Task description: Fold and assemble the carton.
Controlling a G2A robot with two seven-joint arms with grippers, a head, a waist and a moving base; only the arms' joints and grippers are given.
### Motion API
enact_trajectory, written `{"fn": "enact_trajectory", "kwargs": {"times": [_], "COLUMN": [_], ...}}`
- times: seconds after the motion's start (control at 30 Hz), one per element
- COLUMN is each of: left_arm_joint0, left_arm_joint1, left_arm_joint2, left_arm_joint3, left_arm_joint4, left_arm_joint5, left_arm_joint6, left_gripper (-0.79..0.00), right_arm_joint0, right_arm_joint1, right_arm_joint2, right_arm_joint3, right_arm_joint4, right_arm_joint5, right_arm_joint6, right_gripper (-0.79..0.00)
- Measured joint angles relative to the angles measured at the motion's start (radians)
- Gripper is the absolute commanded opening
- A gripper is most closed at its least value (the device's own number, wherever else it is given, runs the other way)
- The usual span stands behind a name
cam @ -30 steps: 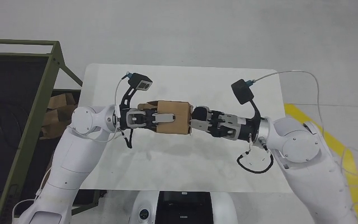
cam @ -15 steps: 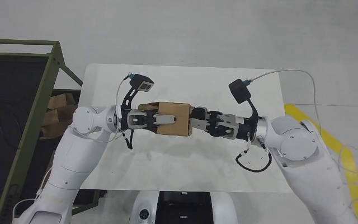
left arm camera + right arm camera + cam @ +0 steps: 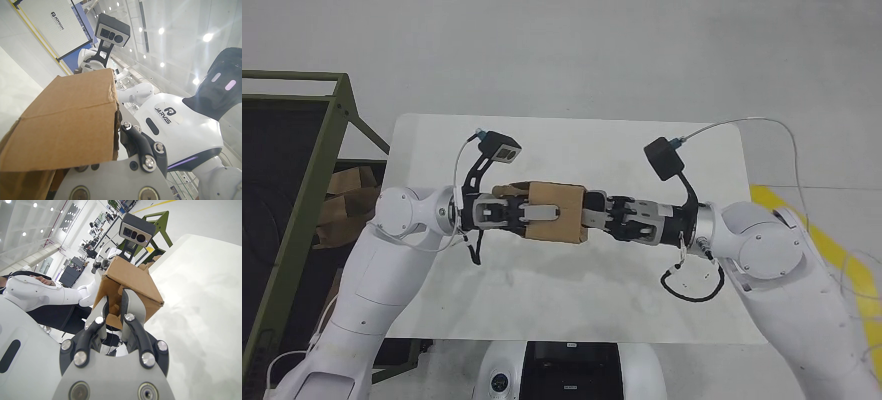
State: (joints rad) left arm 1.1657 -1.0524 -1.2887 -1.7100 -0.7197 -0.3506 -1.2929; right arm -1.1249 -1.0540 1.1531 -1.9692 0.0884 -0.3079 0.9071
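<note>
**Right arm pushed closer in on the carton**

Over the last second your right arm has slid toward the left one, bringing the right hand (image 3: 589, 216) tighter against the carton (image 3: 560, 211). The carton itself has barely shifted.

From the top view, you have the carton held over the middle of the white surface (image 3: 572, 300). Its long axis runs side to side, in line with both forearms. The left hand (image 3: 532, 212) is clenched on its left end, with one pale finger lying along the top face. The right hand meets the opposite end. Off the surface's left edge stands a green frame (image 3: 302, 90) with brown cardboard pieces (image 3: 342, 205) lying inside it.

From the left wrist view, you look along a flat brown panel with one crease across it. The panel's worn corner edge runs down into your left hand.

From the right wrist view, the carton's open end faces your right hand. That hand is partly closed, its two fingers (image 3: 130, 306) a little apart with their tips inside the opening. The carton is hollow, and a loose inner flap shows between the fingers.
</note>
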Motion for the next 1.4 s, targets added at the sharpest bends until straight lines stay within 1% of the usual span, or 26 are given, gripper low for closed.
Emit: {"fn": "enact_trajectory", "kwargs": {"times": [0.43, 0.57, 0.87, 1.17, 1.4], "left_arm_joint0": [-0.017, -0.018, -0.011, 0.004, 0.017], "left_arm_joint1": [-0.004, -0.004, -0.004, -0.002, -0.002], "left_arm_joint2": [0.019, 0.02, 0.017, 0.002, -0.009], "left_arm_joint3": [0.013, 0.014, 0.012, 0.006, -0.003], "left_arm_joint4": [-0.003, -0.003, -0.002, 0.002, 0.001], "left_arm_joint5": [-0.001, -0.002, -0.005, -0.009, -0.014], "left_arm_joint6": [-0.002, 0.0, 0.004, 0.022, 0.038], "left_gripper": [-0.785, -0.785, -0.785, -0.785, -0.785], "right_arm_joint0": [0.032, 0.044, 0.055, 0.023, -0.029], "right_arm_joint1": [-0.005, -0.008, -0.011, -0.005, 0.004], "right_arm_joint2": [-0.033, -0.049, -0.062, -0.029, 0.023], "right_arm_joint3": [0.019, 0.021, 0.024, 0.008, -0.012], "right_arm_joint4": [-0.012, -0.017, -0.026, -0.042, -0.041], "right_arm_joint5": [0.009, 0.012, 0.013, -0.009, -0.037], "right_arm_joint6": [-0.002, -0.001, -0.007, -0.031, -0.052], "right_gripper": [-0.68, -0.671, -0.677, -0.659, -0.674]}}
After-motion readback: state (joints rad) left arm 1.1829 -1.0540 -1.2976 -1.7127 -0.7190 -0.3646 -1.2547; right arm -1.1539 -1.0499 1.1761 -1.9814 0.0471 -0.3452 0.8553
